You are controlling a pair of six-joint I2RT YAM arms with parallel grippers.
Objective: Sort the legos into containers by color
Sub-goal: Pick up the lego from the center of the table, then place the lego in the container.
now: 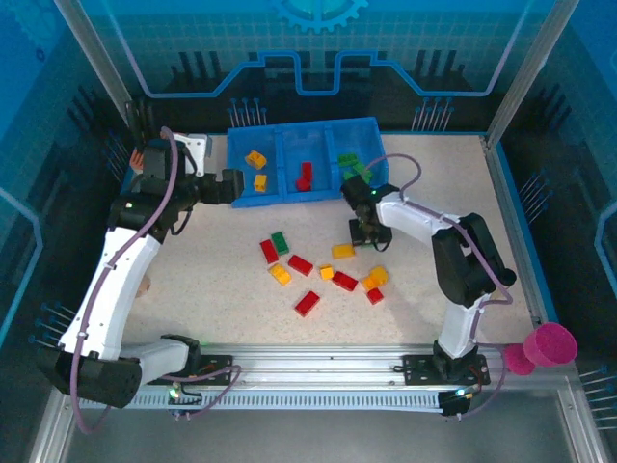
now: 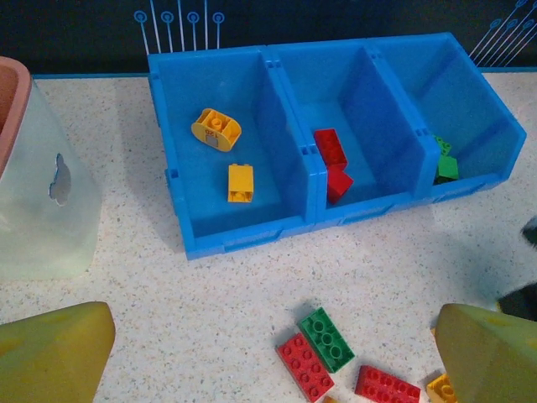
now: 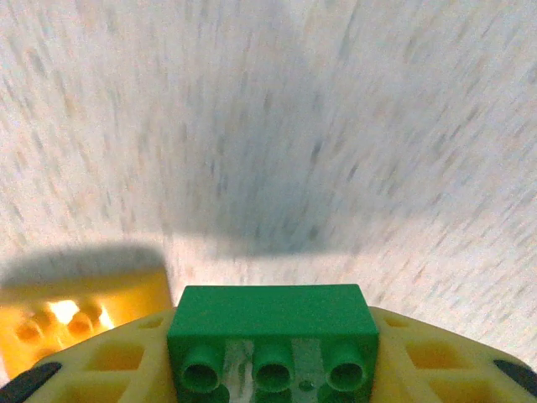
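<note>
Grip appears secure: the right claw [image 3: 273, 378] is clenched on a green brick [image 3: 270, 311], low over the table's middle, just beside a yellow brick [image 3: 80, 315]. It should lift straight up before crossing to the tray's right compartment [image 2: 470, 117] at the far edge, where green bricks [image 2: 447, 164] lie. The left claw [image 1: 231, 186] stands released.

- Right wrist view: the worktop [image 3: 268, 126] is smeared into streaks, its speckle unreadable.
- The green brick [image 3: 270, 332] at 6 o'clock loses its lower part to the frame edge.
- The yellow brick [image 3: 80, 319] at 8 o'clock is soft, shadowed and cropped at the left.
- Left pincer [image 2: 274, 309]: both fingers [image 2: 50, 357] are cut off at 5 and 7 o'clock.
- The green legos [image 2: 447, 164] in the compartment [image 2: 470, 101] at 2 o'clock sit half behind its wall.
</note>
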